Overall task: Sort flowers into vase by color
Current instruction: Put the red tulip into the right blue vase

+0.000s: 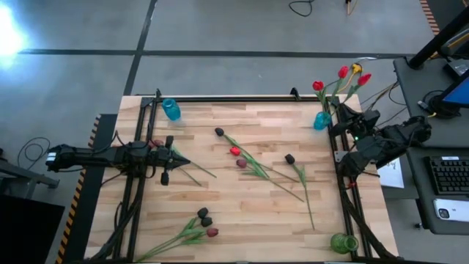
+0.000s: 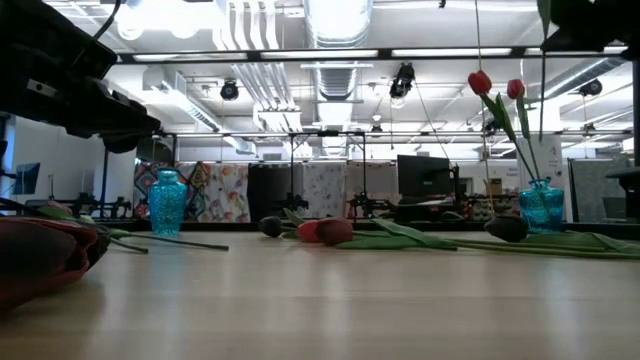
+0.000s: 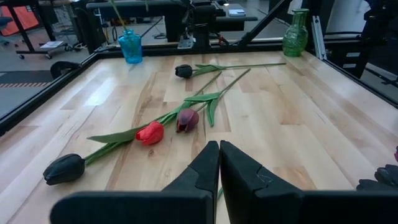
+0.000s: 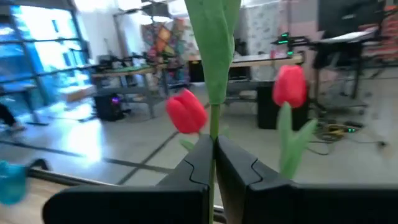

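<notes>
Several tulips lie flat on the wooden table: black heads (image 1: 218, 132) (image 1: 289, 158), a red one (image 1: 234, 151), a maroon one (image 1: 241, 163) and a bunch (image 1: 205, 218) near the front. A blue vase (image 1: 322, 119) at the far right holds red tulips (image 4: 186, 112) upright. My right gripper (image 4: 214, 142) stands beside that vase, shut on the green stem of a flower whose head is out of its wrist view. At the table's left, my left gripper (image 3: 219, 144) hangs shut and empty above the table. My right gripper pinches the flower's thin green stem (image 4: 214, 127) between its two fingers, below a broad leaf (image 4: 212, 37). The fingers come in level and lie across the stem, which stands upright. In the low view the lower stem (image 2: 543, 110) hangs down toward the blue vase.
A second blue vase (image 1: 171, 110) stands at the far left and a green vase (image 1: 343, 243) at the near right corner. A black frame rail (image 1: 220, 99) runs along the table's far edge. A desk with a keyboard (image 1: 448, 174) is right of the table.
</notes>
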Controlling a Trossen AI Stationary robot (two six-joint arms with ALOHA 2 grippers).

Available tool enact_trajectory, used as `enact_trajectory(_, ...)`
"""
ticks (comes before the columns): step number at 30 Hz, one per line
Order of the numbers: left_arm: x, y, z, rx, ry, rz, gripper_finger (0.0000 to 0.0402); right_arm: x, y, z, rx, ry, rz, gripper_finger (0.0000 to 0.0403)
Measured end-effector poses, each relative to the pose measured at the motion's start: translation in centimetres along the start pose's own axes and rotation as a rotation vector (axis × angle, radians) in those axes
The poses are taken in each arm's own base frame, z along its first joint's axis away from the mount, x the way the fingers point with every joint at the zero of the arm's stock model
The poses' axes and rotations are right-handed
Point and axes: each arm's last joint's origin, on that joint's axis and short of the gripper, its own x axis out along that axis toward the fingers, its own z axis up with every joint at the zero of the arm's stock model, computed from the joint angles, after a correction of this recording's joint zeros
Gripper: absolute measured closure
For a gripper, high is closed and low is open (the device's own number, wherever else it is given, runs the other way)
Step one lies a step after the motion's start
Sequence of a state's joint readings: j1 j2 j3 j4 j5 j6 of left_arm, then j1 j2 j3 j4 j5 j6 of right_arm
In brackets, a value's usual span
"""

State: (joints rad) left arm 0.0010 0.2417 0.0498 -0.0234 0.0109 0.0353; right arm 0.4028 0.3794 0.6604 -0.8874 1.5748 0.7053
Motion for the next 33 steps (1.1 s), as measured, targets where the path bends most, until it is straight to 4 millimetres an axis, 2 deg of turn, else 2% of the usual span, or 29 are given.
enact_trajectory(7,0.0,0.0,0.0,0.000,0.001,0.000,0.0402,1.1,0.5,-2.0,0.045,-0.011,-0.169,0.0394)
enact_trajectory(11,0.0,0.0,0.0,0.000,0.001,0.000,0.0402,2.0,1.5,-2.3,0.039,-0.034,-0.280,0.0394)
enact_trajectory(18,0.0,0.0,0.0,0.000,0.001,0.000,0.0402,3.7,1.6,-2.8,0.013,-0.045,-0.454,0.0394)
enact_trajectory(25,0.0,0.0,0.0,0.000,0.001,0.000,0.0402,6.5,3.5,-4.1,-0.061,-0.035,-0.585,0.0394)
enact_trajectory(33,0.0,0.0,0.0,0.000,0.001,0.000,0.0402,7.6,3.5,-5.0,-0.106,-0.021,-0.650,0.0394)
